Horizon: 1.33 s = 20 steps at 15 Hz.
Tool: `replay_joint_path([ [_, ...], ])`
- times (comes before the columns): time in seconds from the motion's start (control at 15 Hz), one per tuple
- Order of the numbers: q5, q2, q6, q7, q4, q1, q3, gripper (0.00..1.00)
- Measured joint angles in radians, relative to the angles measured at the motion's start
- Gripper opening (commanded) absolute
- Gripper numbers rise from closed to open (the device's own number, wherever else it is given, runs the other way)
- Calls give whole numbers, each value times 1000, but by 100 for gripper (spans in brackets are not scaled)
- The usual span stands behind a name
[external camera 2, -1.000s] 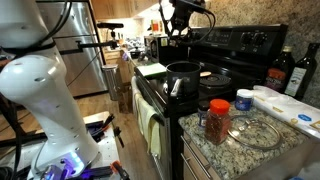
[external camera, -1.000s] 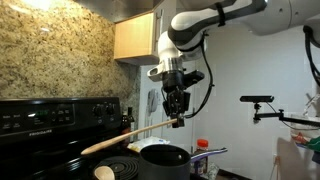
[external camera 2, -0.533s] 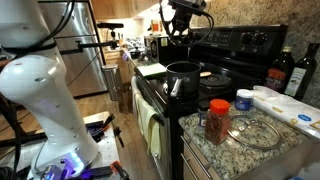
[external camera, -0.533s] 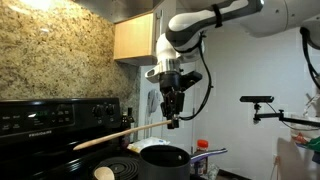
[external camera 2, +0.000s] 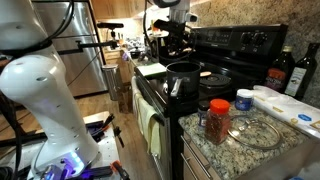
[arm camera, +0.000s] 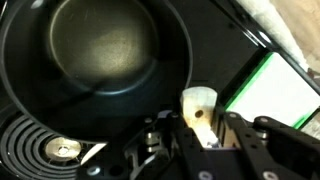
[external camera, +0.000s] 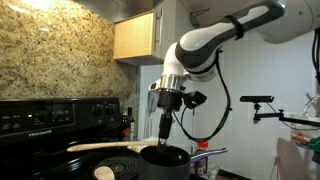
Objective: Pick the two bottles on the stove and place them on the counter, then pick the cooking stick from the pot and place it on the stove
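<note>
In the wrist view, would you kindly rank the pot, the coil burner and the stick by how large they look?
1. pot: fills most of the picture.
2. coil burner: cut off by the frame edge, so judged on its visible part.
3. stick: only a short pale end shows.

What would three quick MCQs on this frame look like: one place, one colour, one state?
1. Where does the red-capped bottle stand?
A) on the granite counter
B) on the floor
C) inside a cabinet

2. What colour is the stove?
A) white
B) black
C) red

3. The cooking stick is:
A) lying on the floor
B) snapped in two
C) gripped by the tool

Answers:
1 A, an exterior view shows it on the granite beside the stove.
2 B, its panel and top are black in both exterior views.
3 C, the wrist view shows its end clamped in the tool.
</note>
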Motion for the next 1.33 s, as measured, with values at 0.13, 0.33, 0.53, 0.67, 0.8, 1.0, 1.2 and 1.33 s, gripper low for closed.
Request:
replay_joint_path([
  [0.13, -6, -32, 163, 96, -113, 22, 28, 30],
  [0.33, -7, -64, 257, 152, -198, 37, 48, 30],
  [0.53, -7, -75, 258, 152, -202, 36, 44, 30],
  [0.67, -7, -76, 258, 153, -202, 36, 44, 30],
  [0.8, -7, -76, 258, 153, -202, 36, 44, 14],
  [1.0, -10, -76, 258, 153, -202, 38, 43, 14],
  [1.2, -53, -87, 258, 261, -196, 46, 61, 14],
  [1.33, -113, -112, 263, 423, -199, 26, 123, 14],
])
